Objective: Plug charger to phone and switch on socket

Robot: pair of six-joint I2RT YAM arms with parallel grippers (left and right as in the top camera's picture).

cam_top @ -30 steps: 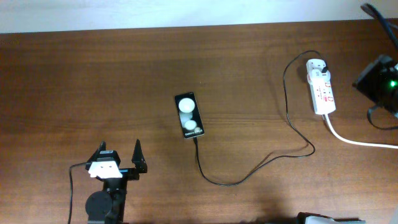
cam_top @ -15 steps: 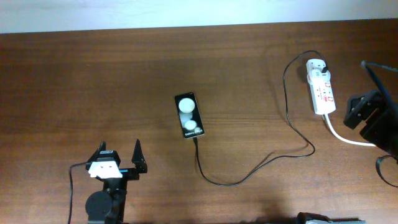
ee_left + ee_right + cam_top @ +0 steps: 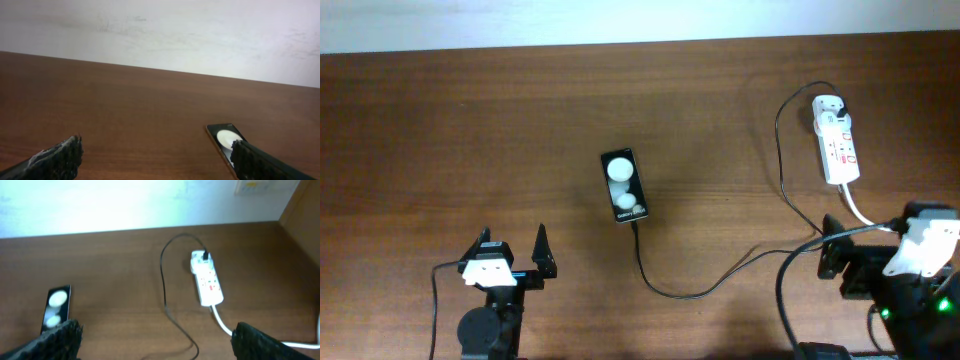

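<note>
Both released: left tool (image 3: 511, 247) idling near-left; right tool (image 3: 157, 331) drawing back from socket (image 3: 837, 150), charger (image 3: 781, 165) seemingly sitting in phone (image 3: 624, 186).

The phone (image 3: 624, 186) lies flat near the middle of the table (image 3: 470, 130), black, with two white round patches and small white lettering at its near end. The charger (image 3: 690, 296), a thin black cable, meets that end, loops toward me, then runs right and away to its plug (image 3: 842, 104), seated in the far end of the socket (image 3: 836, 140). The socket is a white strip with red marks, lying lengthwise at my far right. I can't read its switch.
</note>
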